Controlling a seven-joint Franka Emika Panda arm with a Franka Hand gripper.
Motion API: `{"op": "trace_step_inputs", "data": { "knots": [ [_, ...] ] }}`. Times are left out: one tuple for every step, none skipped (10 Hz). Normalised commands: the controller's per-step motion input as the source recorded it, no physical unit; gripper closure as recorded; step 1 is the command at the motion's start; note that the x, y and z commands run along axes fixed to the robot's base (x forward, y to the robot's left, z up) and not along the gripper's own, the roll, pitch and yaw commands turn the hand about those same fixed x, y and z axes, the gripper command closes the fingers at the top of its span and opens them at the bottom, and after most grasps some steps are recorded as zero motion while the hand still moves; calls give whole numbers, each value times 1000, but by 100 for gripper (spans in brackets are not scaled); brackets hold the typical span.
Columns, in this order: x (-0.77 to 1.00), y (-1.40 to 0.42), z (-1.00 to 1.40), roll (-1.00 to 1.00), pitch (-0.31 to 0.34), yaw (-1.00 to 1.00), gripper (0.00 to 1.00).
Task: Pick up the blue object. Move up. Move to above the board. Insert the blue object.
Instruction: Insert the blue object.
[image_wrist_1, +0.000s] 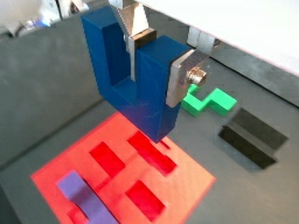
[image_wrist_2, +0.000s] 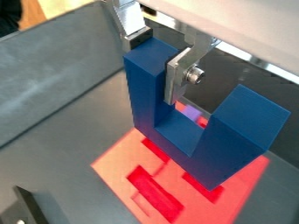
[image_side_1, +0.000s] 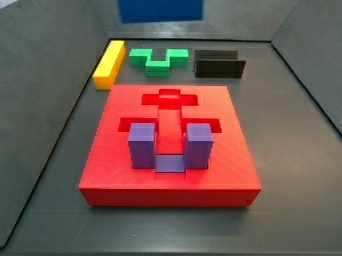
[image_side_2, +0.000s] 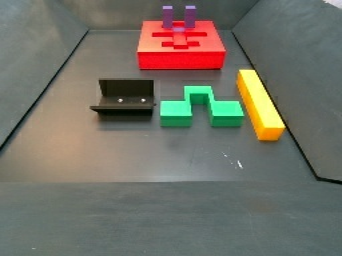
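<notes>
My gripper (image_wrist_1: 156, 70) is shut on one prong of the dark blue U-shaped object (image_wrist_1: 111, 61), with a silver finger on each side of that prong. Both wrist views show it, gripper (image_wrist_2: 156, 59) and blue object (image_wrist_2: 239, 122), hanging in the air above the red board (image_wrist_1: 187, 179), prongs up and base down. The board (image_wrist_2: 117, 149) has open shaped cutouts under the block. In a side view only the blue object's lower part (image_side_1: 160, 10) shows, high above the far side of the board (image_side_1: 167, 180). In a side view the board (image_side_2: 201, 55) shows, with gripper and blue object out of view.
A purple U-shaped block (image_side_1: 140, 140) sits in the board; it shows too in a wrist view (image_wrist_1: 79, 194) and a side view (image_side_2: 178, 14). Off the board lie a green piece (image_side_2: 201, 108), a yellow bar (image_side_2: 259, 102) and the dark fixture (image_side_2: 124, 99).
</notes>
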Motion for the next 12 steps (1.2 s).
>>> {"op": "trace_step_inputs", "data": {
  "knots": [
    [583, 129, -289, 37, -269, 183, 100],
    [566, 131, -317, 44, -259, 197, 100],
    [520, 117, -311, 63, -244, 246, 100],
    [420, 60, -294, 147, -207, 326, 100],
    [334, 0, -351, 273, -159, 351, 100],
    [0, -254, -609, 301, -131, 157, 100],
    [0, -386, -660, 310, -131, 14, 100],
    [0, -311, -634, 370, -63, 0, 100],
    [-160, -11, -651, 219, -13, -380, 100],
    [-177, 57, -580, 83, 0, -537, 100],
    [-6, 249, -597, -16, 27, -537, 100],
    [0, 237, -549, -53, 1, -494, 100]
  ]
}}
